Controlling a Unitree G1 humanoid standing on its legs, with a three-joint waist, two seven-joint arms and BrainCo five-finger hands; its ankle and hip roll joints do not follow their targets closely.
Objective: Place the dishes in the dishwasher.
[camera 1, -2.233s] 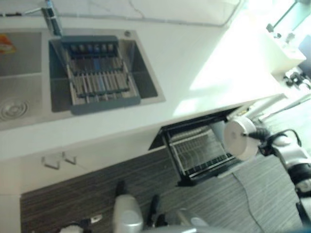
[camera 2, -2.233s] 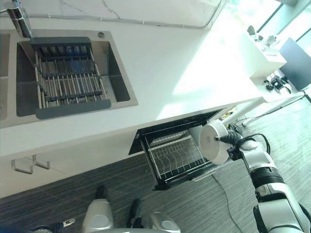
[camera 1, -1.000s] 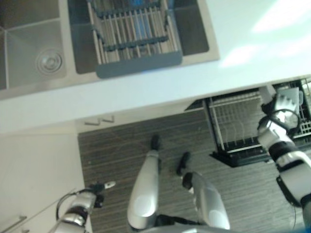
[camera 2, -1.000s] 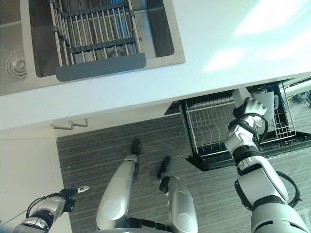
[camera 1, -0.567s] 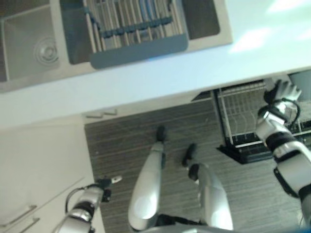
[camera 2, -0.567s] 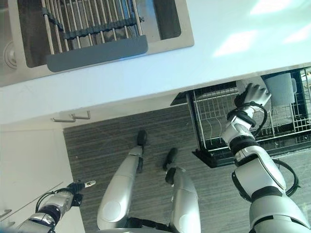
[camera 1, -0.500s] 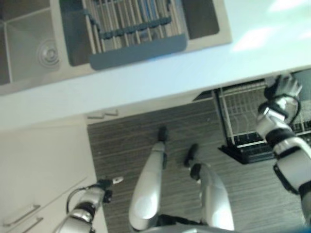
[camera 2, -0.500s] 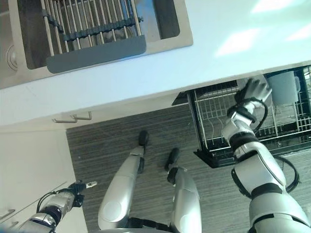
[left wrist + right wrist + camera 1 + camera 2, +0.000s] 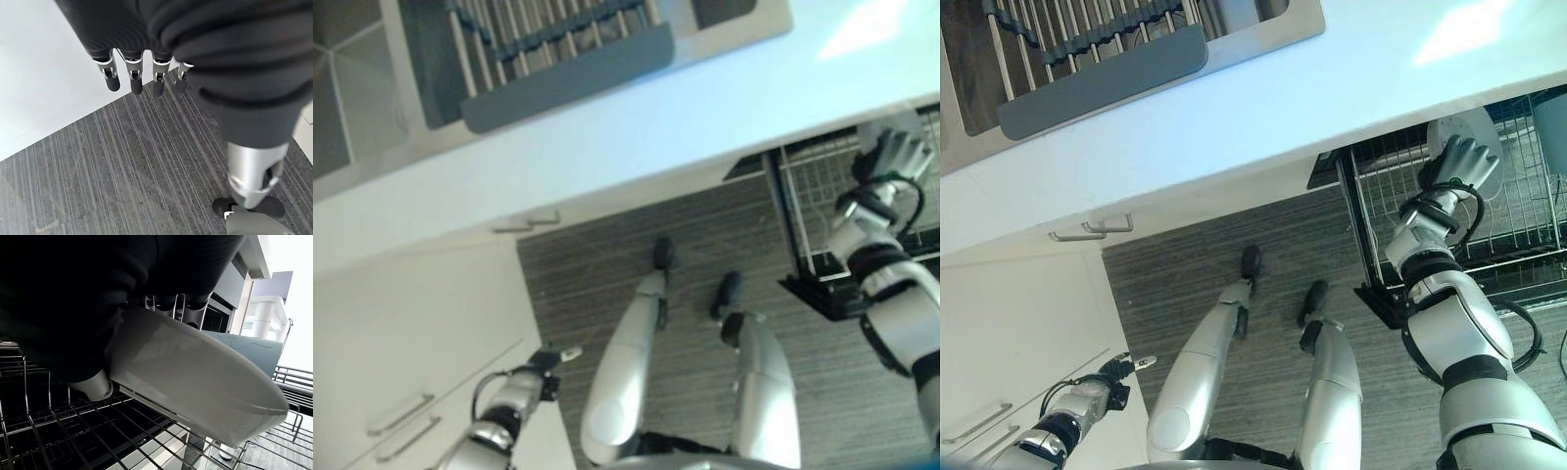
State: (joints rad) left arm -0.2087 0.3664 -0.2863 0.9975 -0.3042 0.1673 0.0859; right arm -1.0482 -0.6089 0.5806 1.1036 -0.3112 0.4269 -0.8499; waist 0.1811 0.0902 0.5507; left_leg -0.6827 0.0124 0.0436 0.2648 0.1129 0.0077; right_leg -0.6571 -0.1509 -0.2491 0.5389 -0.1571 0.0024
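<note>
Bowl [image 9: 195, 387] sits in my right hand [image 9: 1456, 164], thumb and fingers clamped on it, tilted just over the rack [image 9: 58, 431] wires. Step in hand: lowering it into a slot. Next: tip it upright and set it between tines, which I think lie directly beneath. Counter [image 9: 1263, 108] edge hangs close above; a grey mug [image 9: 1549, 119] sits near. Left hand [image 9: 142, 81] hangs over the floor [image 9: 122, 161], fingers relaxed, apart.

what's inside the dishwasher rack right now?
The pulled-out dishwasher rack holds a grey-blue cup at its far end. The right hand grips a white bowl just above the wires, not yet set. The rack's rear runs under the counter, unseen.
</note>
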